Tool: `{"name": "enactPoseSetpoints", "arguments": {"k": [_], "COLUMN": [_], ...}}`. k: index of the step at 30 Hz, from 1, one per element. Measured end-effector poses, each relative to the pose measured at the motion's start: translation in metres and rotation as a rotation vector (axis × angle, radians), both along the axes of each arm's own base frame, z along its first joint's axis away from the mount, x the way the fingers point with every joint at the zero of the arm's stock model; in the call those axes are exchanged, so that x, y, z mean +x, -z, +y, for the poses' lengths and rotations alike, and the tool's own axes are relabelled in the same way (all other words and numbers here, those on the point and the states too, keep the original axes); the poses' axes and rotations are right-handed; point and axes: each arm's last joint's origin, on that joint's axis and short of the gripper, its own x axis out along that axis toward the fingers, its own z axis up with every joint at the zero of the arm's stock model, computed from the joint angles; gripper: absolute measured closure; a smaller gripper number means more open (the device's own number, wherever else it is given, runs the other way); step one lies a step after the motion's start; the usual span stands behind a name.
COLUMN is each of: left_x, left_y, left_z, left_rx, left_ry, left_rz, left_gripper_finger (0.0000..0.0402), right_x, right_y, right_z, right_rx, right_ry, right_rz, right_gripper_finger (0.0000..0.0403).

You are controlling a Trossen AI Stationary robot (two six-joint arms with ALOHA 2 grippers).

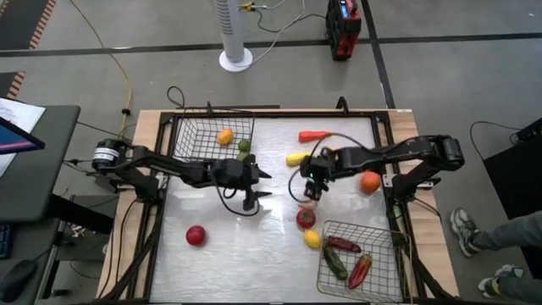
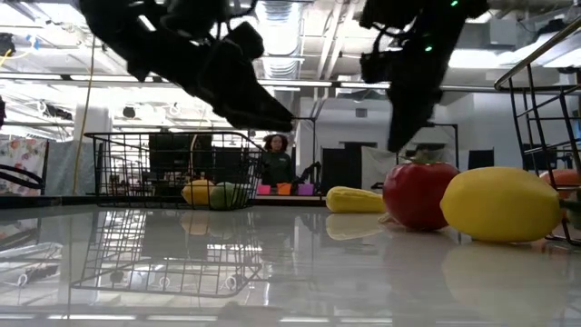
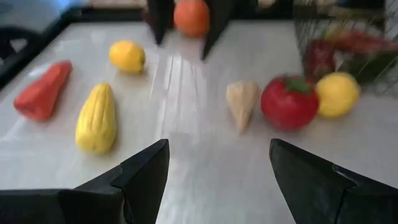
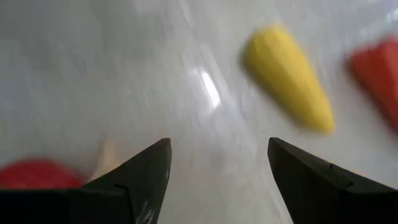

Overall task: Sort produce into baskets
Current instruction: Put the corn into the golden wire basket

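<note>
My left gripper (image 1: 268,185) (image 3: 217,168) is open and empty above the table's middle, pointing toward the right. My right gripper (image 1: 310,193) (image 4: 217,168) is open and empty, pointing down over a cream garlic (image 3: 242,102). Beside the garlic lie a red tomato (image 1: 306,218) and a yellow lemon (image 1: 312,239). A long yellow piece (image 1: 295,158), a long red piece (image 1: 315,135), an orange (image 1: 370,181) and a red apple (image 1: 196,235) rest on the table. The far-left basket (image 1: 190,135) holds a yellow-orange fruit (image 1: 224,135) and green ones (image 1: 245,147). The near-right basket (image 1: 385,271) holds long red and green pieces (image 1: 343,254).
A small yellow round fruit (image 3: 127,56) shows in the left wrist view, beyond the long yellow piece. Dark rails (image 1: 158,220) run along the table's left and right sides. Bare tabletop lies between the apple and the near-right basket. A person (image 2: 275,159) is in the room behind the table.
</note>
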Motion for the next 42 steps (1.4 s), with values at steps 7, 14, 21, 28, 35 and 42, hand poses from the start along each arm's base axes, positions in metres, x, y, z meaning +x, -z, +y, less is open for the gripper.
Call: {"name": "enactPoseSetpoints", "arguments": {"k": [7,14,21,28,35,42], "left_x": [0.006,-0.011,-0.028,-0.033,-0.033,-0.033], "left_y": [-0.008,0.004,0.016,0.022,0.025,0.025], "left_z": [-0.008,-0.029,-0.026,-0.026,-0.026,-0.026], "left_rx": [0.032,0.015,0.031,0.035,0.042,0.060], "left_ry": [0.036,0.127,0.065,0.082,0.096,0.081], "left_rz": [-0.041,-0.236,-0.276,-0.248,-0.226,-0.225], "left_gripper_finger": [0.0137,0.0137,0.0137,0.0137,0.0137,0.0137], "right_x": [0.021,0.045,0.077,0.092,0.089,0.084], "right_y": [0.000,0.015,0.025,0.039,0.051,0.050], "right_z": [-0.039,-0.071,-0.090,-0.104,-0.108,-0.108], "right_rx": [-0.033,-0.085,-0.085,-0.030,-0.034,0.005], "right_ry": [-0.057,-0.098,-0.180,-0.225,-0.226,-0.233], "right_rz": [-0.155,-0.083,0.106,0.225,0.315,0.345], "right_gripper_finger": [0.0106,0.0107,0.0107,0.0107,0.0111,0.0150]}}
